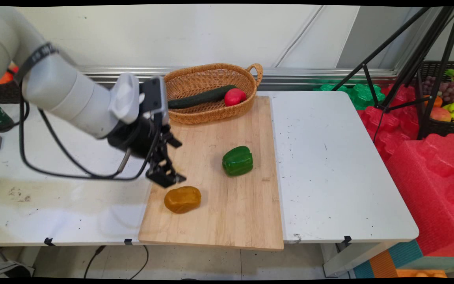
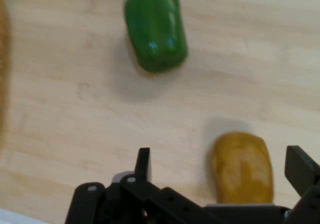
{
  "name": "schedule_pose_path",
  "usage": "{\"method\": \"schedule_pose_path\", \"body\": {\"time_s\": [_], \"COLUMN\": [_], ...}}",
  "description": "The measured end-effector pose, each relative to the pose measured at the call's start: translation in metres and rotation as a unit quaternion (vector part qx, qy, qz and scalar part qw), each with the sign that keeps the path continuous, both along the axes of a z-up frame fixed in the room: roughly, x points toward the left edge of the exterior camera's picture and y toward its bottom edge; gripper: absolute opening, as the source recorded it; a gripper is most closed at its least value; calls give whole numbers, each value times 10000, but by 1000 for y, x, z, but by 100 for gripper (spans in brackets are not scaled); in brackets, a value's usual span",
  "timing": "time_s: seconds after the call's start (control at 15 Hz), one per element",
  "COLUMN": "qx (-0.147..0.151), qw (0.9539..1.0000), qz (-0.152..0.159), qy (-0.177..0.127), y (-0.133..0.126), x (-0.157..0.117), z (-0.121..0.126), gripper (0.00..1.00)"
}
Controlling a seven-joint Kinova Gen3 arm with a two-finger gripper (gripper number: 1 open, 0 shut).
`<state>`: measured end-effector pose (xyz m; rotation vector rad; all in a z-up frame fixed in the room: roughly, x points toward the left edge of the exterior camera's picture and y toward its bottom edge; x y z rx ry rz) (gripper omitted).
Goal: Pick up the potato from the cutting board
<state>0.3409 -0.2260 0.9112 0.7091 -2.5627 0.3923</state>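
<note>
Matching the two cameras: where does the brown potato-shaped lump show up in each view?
Main view: the brown potato-shaped lump lies on the wooden cutting board's near left part, just below the black two-finger tool.
Hand view: the lump sits lower right, between the tool's open fingers.
Shared landmark: the glossy green bell pepper, on the same board.
</note>
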Motion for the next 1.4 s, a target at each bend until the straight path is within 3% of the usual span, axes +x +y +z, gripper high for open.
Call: {"method": "schedule_pose_path", "body": {"time_s": [0.27,0.67,1.33,1.4], "qx": [294,529,580,570], "qw": [9995,9985,9982,9983], "qz": [-63,-10,55,54], "qy": [-102,-122,-121,-121], "y": [16,18,5,5], "x": [-4,-12,-19,-19], "z": [-28,-64,-105,-107], "gripper": [100,100,100,0]}}
